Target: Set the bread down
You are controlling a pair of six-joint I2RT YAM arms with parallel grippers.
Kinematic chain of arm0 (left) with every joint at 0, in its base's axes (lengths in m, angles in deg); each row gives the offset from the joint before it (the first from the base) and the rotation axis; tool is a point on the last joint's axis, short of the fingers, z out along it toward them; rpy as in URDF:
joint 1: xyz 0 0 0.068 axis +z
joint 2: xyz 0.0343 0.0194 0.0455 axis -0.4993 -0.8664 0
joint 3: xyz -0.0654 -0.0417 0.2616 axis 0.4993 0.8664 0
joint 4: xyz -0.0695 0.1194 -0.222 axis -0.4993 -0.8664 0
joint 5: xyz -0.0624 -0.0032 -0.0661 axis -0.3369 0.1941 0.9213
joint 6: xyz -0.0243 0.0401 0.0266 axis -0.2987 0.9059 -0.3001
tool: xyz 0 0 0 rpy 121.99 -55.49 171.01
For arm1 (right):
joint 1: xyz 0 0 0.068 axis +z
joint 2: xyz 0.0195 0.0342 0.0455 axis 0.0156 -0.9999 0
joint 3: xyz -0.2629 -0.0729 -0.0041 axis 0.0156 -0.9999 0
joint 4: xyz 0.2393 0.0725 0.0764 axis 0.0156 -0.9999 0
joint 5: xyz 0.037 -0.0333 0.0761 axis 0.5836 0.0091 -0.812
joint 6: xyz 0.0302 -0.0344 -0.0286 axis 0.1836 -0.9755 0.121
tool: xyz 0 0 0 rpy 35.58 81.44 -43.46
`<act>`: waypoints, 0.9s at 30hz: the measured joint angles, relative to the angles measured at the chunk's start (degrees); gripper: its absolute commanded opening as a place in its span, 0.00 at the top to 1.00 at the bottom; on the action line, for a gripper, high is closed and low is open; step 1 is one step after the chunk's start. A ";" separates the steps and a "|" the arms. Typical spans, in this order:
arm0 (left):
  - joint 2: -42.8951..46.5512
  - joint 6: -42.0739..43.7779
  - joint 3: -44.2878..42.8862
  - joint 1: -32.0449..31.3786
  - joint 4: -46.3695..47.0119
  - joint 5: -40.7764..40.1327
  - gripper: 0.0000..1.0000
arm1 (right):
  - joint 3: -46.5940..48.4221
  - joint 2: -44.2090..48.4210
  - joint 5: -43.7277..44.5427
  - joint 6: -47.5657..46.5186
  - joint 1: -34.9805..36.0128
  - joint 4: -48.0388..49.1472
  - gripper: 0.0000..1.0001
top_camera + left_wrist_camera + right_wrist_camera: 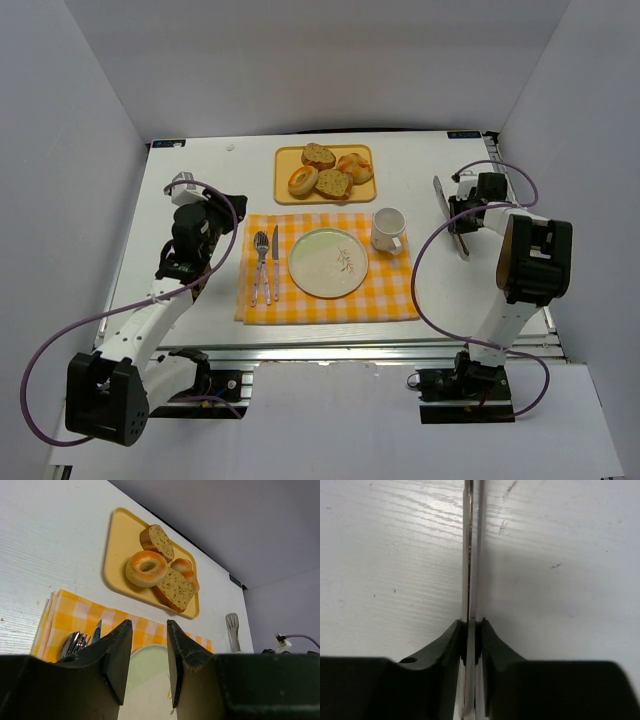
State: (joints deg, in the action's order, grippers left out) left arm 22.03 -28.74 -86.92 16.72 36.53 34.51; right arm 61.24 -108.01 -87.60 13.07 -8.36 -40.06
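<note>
The bread lies on a yellow tray (282,190) at the back: a bagel (302,180), two seeded slices (318,156) (333,184) and a roll (354,166). A pale green plate (328,262) sits on the yellow checked placemat (390,295). My right gripper (462,215) is at the right side, shut on metal tongs (441,200) that lie on the table. The right wrist view shows the tongs (471,555) pinched between the fingers of the gripper (471,625). My left gripper (148,625) is open and holds nothing, left of the placemat, facing the bagel (146,567) and the tray (112,555).
A white mug (388,229) stands on the placemat right of the plate. A fork and a knife (265,262) lie on its left part. The table's right edge runs close behind the right arm, and grey walls enclose the table.
</note>
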 measured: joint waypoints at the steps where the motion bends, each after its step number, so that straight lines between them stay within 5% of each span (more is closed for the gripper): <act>1: 0.07 0.00 0.00 0.00 -0.09 -0.02 0.56 | 0.02 0.02 -0.50 -0.59 0.00 -0.22 0.82; 5: 0.87 0.00 0.24 0.00 -0.42 -0.17 0.56 | 0.20 2.10 -4.63 -5.68 0.11 -3.89 0.88; 14: 1.33 -0.04 0.68 0.00 -0.35 -0.13 0.56 | 17.05 7.72 -13.94 -13.66 6.23 -11.28 0.63; 27: 2.60 -0.04 0.90 0.00 -0.94 -0.61 0.56 | 37.16 -1.90 -17.57 -18.27 20.13 -19.98 0.57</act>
State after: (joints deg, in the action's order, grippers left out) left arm 24.63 -28.79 -86.03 16.72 35.59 33.89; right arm 98.40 -109.91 -105.17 -5.20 11.77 -60.03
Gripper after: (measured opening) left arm 0.440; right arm 0.434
